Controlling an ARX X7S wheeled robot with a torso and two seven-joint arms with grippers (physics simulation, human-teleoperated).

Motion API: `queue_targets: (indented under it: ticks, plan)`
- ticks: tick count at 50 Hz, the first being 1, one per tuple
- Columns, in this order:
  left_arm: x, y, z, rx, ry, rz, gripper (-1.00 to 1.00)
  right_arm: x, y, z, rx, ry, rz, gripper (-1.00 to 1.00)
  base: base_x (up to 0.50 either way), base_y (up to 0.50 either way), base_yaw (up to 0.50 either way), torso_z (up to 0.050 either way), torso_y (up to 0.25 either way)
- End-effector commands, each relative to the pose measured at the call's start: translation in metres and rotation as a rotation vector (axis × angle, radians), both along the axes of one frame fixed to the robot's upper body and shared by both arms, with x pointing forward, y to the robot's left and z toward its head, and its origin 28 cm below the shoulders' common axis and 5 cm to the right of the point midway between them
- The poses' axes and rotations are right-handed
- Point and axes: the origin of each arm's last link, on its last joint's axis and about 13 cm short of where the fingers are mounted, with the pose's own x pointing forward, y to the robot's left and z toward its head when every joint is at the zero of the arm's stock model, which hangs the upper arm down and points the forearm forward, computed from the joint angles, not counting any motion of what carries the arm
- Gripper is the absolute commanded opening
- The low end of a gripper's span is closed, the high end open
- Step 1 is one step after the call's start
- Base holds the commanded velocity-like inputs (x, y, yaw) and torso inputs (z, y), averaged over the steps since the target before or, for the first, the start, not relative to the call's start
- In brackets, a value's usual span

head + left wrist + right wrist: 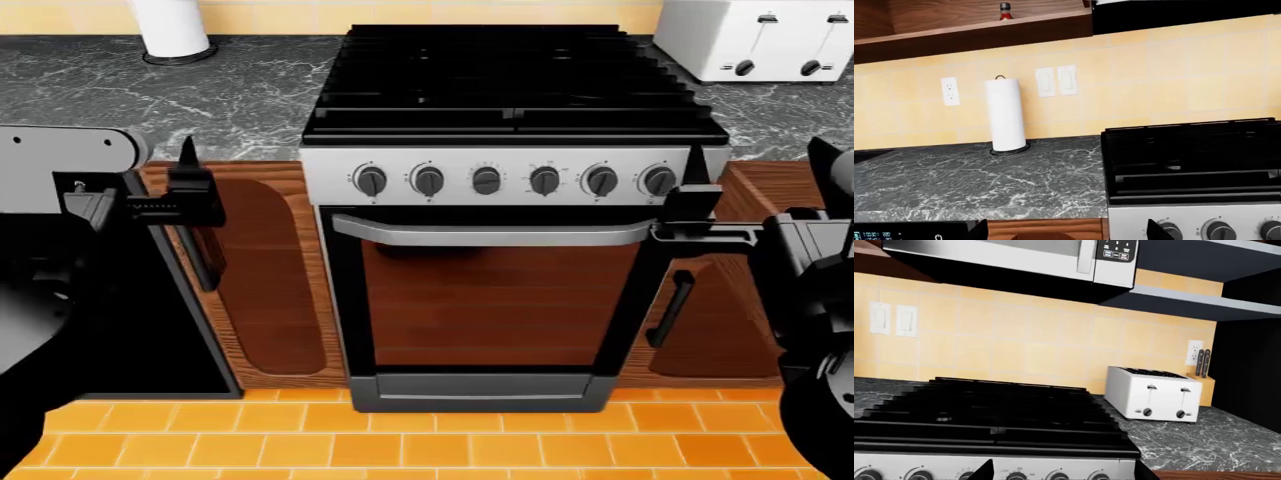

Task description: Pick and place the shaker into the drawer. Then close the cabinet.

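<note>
A: Grey marble counter (254,95) flanks the stove (514,120); is a shaker or drawer in view?

B: The shaker. It stands on the upper shelf.

A: State of the left gripper (187,205) and right gripper (694,215)?

B: Both are spread and empty, held level beside the oven door (494,300), apparently a neutral pose. Towel roll (1006,114) and toaster (1154,399) stand well apart.
</note>
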Motion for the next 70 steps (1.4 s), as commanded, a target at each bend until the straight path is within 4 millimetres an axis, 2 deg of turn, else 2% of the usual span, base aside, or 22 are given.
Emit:
queue_targets:
  ticks: [1, 16, 29, 53, 70]
  plan:
    - [-0.002, 0.001, -0.014, 0.0, 0.008, 0.01, 1.0, -0.001, 0.005, -0.011, -0.004, 0.002, 0.013, 1.0, 0.0, 0.46, 0.0, 0.0, 0.0]
    - [-0.007, 0.004, -0.026, -0.025, 0.012, 0.042, 1.0, -0.001, 0.008, -0.027, 0.023, 0.009, 0.029, 1.0, 0.0, 0.45, 0.0, 0.0, 0.0]
    - [-0.008, -0.002, -0.026, -0.041, 0.005, 0.037, 1.0, -0.001, 0.006, -0.027, 0.029, 0.009, 0.022, 1.0, 0.0, 0.45, 0.0, 0.0, 0.0]
    - [-0.005, 0.003, -0.032, -0.052, 0.015, 0.059, 1.0, 0.0, 0.007, -0.029, 0.042, 0.006, 0.023, 1.0, 0.0, 0.45, 0.0, 0.0, 0.0]
    - [-0.008, 0.0, -0.061, -0.106, 0.062, 0.02, 1.0, 0.0, 0.008, -0.057, 0.066, 0.063, 0.075, 1.0, 0.0, 0.43, 0.0, 0.0, 0.0]
